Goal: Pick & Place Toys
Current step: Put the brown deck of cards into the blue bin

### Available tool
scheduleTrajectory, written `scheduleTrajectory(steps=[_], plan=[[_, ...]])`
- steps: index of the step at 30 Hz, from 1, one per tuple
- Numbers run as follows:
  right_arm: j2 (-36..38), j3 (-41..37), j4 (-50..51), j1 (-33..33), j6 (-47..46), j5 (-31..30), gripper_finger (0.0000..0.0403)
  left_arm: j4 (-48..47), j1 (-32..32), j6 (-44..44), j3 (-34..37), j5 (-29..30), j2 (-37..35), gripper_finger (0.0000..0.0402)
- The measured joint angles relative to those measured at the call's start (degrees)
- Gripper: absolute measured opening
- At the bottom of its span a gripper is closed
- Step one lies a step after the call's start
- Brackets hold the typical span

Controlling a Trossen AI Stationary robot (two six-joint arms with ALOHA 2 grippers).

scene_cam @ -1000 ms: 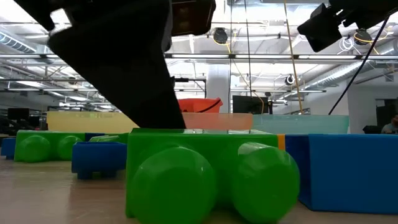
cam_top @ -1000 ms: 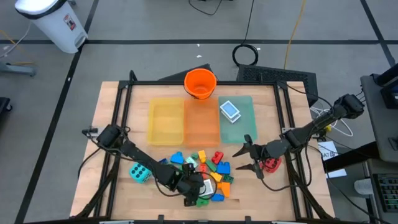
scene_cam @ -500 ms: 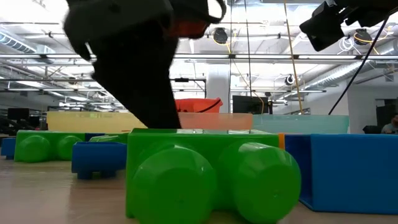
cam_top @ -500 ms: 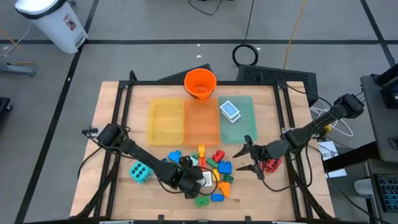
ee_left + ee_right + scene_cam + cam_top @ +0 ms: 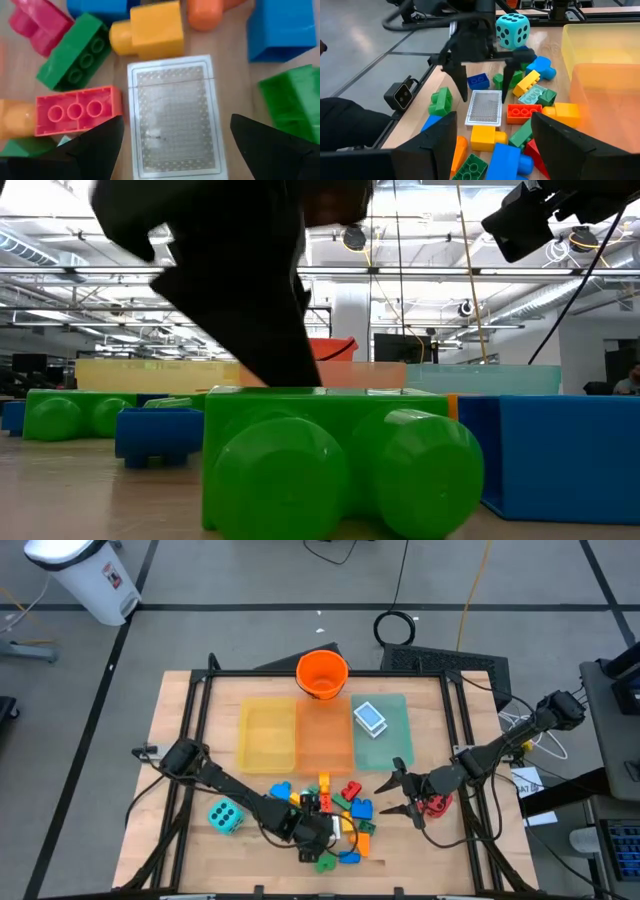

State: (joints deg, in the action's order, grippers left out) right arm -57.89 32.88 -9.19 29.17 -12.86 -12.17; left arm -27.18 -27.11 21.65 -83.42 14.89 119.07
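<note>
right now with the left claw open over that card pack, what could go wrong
The card pack lies flat on the table, so the open left claw may slide off its thin edges. A red brick lies close to one long side and a yellow brick sits at its end; a finger could hit or pinch the red one.

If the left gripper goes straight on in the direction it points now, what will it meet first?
Most likely the white card pack lying flat on the table: the open left gripper points down at it, one finger on each side. The red brick and yellow brick lie close beside the pack, though depth is hard to judge.
</note>
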Motion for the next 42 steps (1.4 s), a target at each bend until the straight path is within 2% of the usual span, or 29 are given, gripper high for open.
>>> scheduleTrajectory(steps=[6,12,14,17,21,24,27,32,38,42], plan=[[0.0,0.0,0.38,0.0,0.0,0.2,0.0226,0.58,1.47,0.56,-0.06,-5.25,3.04,0.0367],[0.0,0.0,0.46,-0.01,0.33,0.2,0.0226,0.51,2.67,2.4,-0.19,-6.81,3.45,0.0365],[0.0,0.0,0.45,-0.02,0.48,0.21,0.0226,0.39,3.02,1.55,-0.22,-8.01,3.34,0.0353],[0.0,0.0,0.39,-0.02,0.48,0.2,0.0226,-1.09,3.15,0.42,-1.28,-8.66,3.46,0.031],[0.0,0.0,0.07,-0.02,-0.26,0.2,0.0226,-4.42,3.15,-1.53,-3.42,-8.84,3.77,0.0305],[0.0,0.0,-0.04,-0.02,-1.33,0.2,0.0226,-9.09,3.11,-3.79,-6.39,-6.84,3.99,0.0305],[0.01,0.0,-0.1,-0.02,-1.46,0.21,0.0226,-14.23,2.74,-7.47,-10.72,-2.71,3.9,0.0305],[0.0,0.0,-1.37,-0.17,-1.81,-2.07,0.0226,-22.56,2.68,-14.28,-18.24,9.41,3.86,0.0305],[-0.78,0.0,-0.89,-0.74,-11.59,-11.74,0.0226,-23.82,2.74,-24.27,-23.61,25.55,3.71,0.0305],[-2.87,0.0,-0.88,-3.03,-16.61,-11.82,0.0226,-22.58,3.38,-31.27,-24.06,34.16,3.71,0.0305]])
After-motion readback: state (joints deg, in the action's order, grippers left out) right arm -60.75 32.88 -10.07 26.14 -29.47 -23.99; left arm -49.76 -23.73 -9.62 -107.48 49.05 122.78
